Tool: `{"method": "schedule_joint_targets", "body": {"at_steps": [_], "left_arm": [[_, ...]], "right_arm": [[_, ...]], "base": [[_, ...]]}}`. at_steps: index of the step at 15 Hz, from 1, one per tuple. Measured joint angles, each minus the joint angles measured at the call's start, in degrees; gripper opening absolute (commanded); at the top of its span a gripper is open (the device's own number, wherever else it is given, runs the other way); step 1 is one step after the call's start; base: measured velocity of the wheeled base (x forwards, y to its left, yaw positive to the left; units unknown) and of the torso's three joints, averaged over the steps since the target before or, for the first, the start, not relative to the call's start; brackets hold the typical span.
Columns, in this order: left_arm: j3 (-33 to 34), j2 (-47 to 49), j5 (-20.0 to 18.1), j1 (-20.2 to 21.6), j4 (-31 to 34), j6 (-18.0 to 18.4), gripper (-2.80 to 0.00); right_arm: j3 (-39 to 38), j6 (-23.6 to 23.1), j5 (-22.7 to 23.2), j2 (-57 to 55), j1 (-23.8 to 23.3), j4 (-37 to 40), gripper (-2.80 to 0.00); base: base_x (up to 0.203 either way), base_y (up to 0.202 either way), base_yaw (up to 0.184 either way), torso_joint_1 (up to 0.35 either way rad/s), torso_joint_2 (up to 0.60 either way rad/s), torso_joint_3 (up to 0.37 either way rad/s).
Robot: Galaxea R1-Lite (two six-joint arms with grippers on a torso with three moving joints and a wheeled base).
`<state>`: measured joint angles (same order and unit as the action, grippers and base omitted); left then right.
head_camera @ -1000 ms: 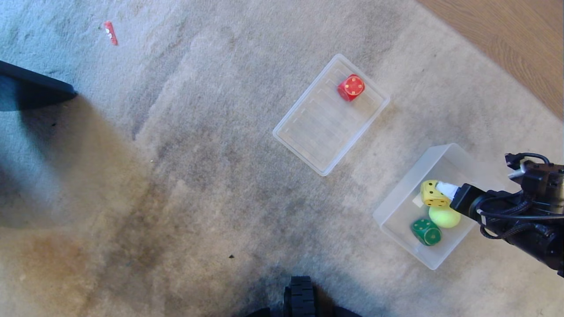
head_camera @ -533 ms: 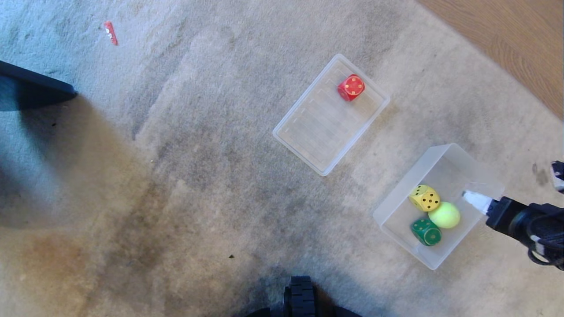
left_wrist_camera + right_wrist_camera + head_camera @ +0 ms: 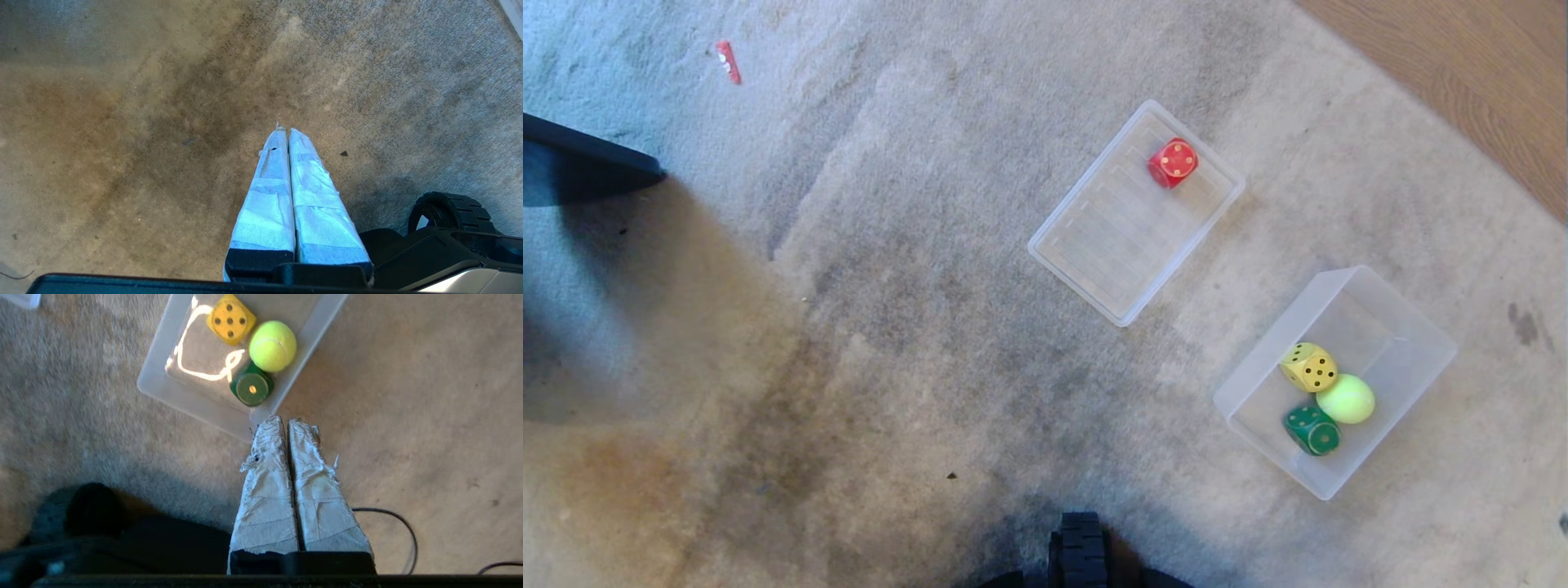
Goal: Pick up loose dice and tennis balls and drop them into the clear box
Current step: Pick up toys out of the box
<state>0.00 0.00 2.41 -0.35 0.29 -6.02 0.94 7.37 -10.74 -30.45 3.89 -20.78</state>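
Observation:
The clear box [image 3: 1409, 322] stands on the carpet at the right. Inside it lie a yellow die [image 3: 1308, 367], a green die [image 3: 1312, 430] and one tennis ball [image 3: 1346, 398]. A red die [image 3: 1174, 162] rests in the far corner of a flat ribbed tray [image 3: 1111, 253]. Neither arm shows in the head view. In the right wrist view my right gripper [image 3: 285, 421] is shut and empty, just outside the box's near corner [image 3: 261, 414], with the yellow die [image 3: 231, 319], the tennis ball [image 3: 272, 346] and the green die [image 3: 251, 386] beyond it. My left gripper [image 3: 285, 131] is shut over bare carpet.
A small red scrap [image 3: 728, 61] lies on the carpet at the far left. A dark flat object [image 3: 580, 167] sits at the left edge. Wood floor [image 3: 1462, 65] begins at the far right. My base wheel [image 3: 1082, 547] shows at the bottom. A black cable [image 3: 392, 522] loops beside the right gripper.
My right arm drew back out of the head view from over the clear box. The yellow die it held a second ago now lies inside the box. The right gripper has shut.

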Motion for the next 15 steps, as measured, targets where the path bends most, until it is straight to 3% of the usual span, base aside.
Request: {"method": "schedule_joint_targets", "body": {"at_steps": [3, 5, 7, 15], "left_arm": [[0.00, 0.00, 0.00, 0.02, -0.01, 0.01, -2.80], [0.00, 0.00, 0.00, 0.01, 0.01, 0.01, -2.80], [0.00, 0.00, 0.00, 0.02, 0.00, -0.01, -2.80], [0.00, 0.00, 0.01, 0.00, 0.00, 0.03, -2.80]], "right_arm": [[0.84, -6.50, 2.28, 13.37, -2.74, 16.33, -2.80], [1.59, -9.21, 5.31, 18.60, -4.11, 22.73, -2.80], [1.28, -9.33, 10.40, 22.15, -4.47, 25.26, -2.80], [0.93, -8.91, 10.98, 30.18, -4.58, 25.66, -2.80]], "base": [[0.000, 0.000, 0.000, 0.000, 0.00, 0.000], [0.000, 0.000, 0.000, 0.000, 0.00, 0.000], [0.000, 0.000, 0.000, 0.000, 0.00, 0.000], [0.000, 0.000, 0.000, 0.000, 0.00, 0.000]]}}
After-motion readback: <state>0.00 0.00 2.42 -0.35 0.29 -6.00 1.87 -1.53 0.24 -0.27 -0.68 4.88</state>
